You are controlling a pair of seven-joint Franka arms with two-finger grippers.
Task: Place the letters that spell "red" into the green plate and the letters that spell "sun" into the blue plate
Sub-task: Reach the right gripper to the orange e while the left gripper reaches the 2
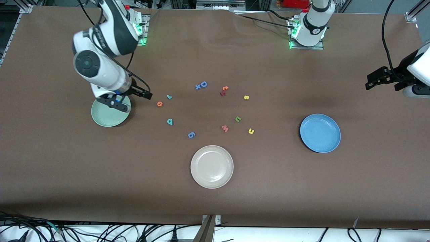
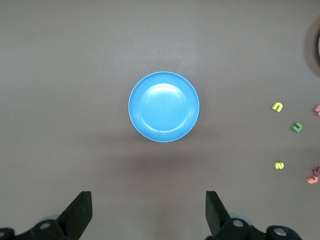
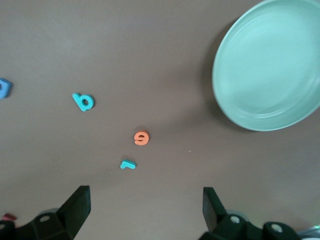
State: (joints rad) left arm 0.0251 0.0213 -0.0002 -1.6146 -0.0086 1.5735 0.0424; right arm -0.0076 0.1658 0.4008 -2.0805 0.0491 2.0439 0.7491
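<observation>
Nothing is sorted yet: both target plates lie bare and all the letters sit loose on the bench (image 1: 67,174). The right gripper (image 1: 132,98) hangs over the edge of the green plate (image 1: 107,117), jaws wide apart and holding nothing, with the orange "e" (image 1: 160,104) and teal "r" (image 1: 169,96) just beside each other a little toward the middle of the bench, and the teal "d" (image 1: 170,122) nearer the front camera than both. The "e" looks like the natural first pick, being closest to the plate. To do it well, the jaws should come straight down centred on the "e" alone, turned so neither finger sweeps the "r" next to it, and close low against the bench, since these foam pieces are thin and easily skid or tip. The left gripper (image 1: 383,80) waits high over the left arm's end of the bench, jaws likewise spread and empty; the blue plate (image 1: 320,133) lies below it, with the yellow "s" (image 1: 246,97), green "n" (image 1: 238,118) and yellow "u" (image 1: 251,131) well apart from it, toward the middle.
</observation>
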